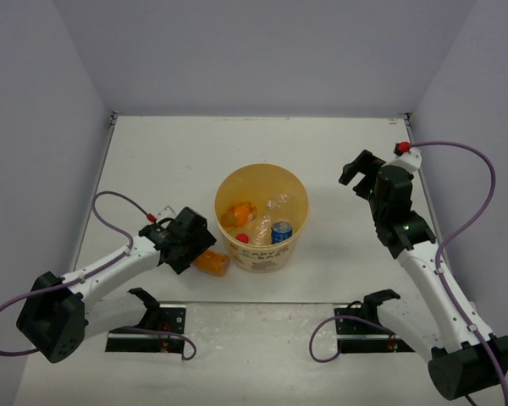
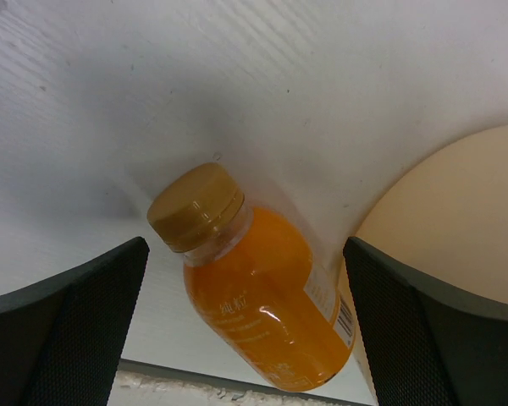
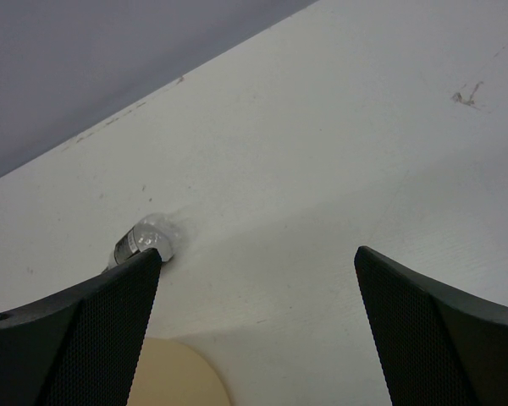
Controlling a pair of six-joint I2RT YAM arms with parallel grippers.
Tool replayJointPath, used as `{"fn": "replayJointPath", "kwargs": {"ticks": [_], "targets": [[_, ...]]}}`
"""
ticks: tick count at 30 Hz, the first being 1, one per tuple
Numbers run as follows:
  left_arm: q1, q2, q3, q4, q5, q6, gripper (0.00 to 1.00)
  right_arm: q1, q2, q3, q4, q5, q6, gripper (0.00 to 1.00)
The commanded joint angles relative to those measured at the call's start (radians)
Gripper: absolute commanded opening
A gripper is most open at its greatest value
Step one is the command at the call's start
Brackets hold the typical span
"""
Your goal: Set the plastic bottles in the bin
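The yellow-orange bin (image 1: 298,188) stands mid-table. Inside it lie an orange bottle (image 1: 237,213), a clear unlabelled bottle (image 1: 277,202), a blue drink can and a red-capped bottle (image 1: 242,238). A second orange bottle (image 1: 214,264) lies on its side on the table against the bin's near-left side. My left gripper (image 1: 200,248) is low over it and open. In the left wrist view the bottle (image 2: 258,296) lies between the spread fingers, untouched by them, cap pointing away, with the bin's cream wall (image 2: 457,254) to the right. My right gripper (image 1: 361,174) is open, empty, raised right of the bin.
In the right wrist view a small clear object with a dark band (image 3: 144,239) lies far off on the white table, and the bin's rim (image 3: 173,381) shows at the bottom. Grey walls close the back and sides. Two arm base plates sit at the near edge.
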Motion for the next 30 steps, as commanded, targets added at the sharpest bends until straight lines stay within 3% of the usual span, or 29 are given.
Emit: {"fn": "replayJointPath", "kwargs": {"ticks": [1, 6, 12, 17, 22, 25, 30], "targets": [[0.006, 0.021, -0.039, 0.154, 0.093, 0.008, 1.0, -0.004, -0.007, -0.008, 0.02, 0.013, -0.005, 0.99], [0.006, 0.022, -0.06, 0.142, 0.079, 0.002, 1.0, -0.004, 0.0, -0.007, 0.021, 0.016, -0.003, 0.99], [0.006, 0.065, -0.115, 0.258, 0.12, 0.018, 1.0, -0.002, -0.004, -0.01, 0.021, 0.021, 0.0, 0.99], [0.006, 0.151, -0.102, 0.316, 0.153, 0.049, 0.91, -0.004, -0.008, -0.013, 0.019, 0.027, 0.003, 0.99], [0.006, 0.179, -0.077, 0.31, 0.152, 0.063, 0.64, -0.004, -0.011, -0.014, 0.021, 0.038, 0.0, 0.99], [0.006, 0.164, -0.037, 0.245, 0.102, 0.064, 0.4, -0.004, -0.012, -0.014, 0.02, 0.042, 0.0, 0.99], [0.005, 0.094, 0.023, 0.139, -0.014, 0.054, 0.2, -0.005, -0.012, -0.014, 0.021, 0.051, -0.002, 0.99]]}}
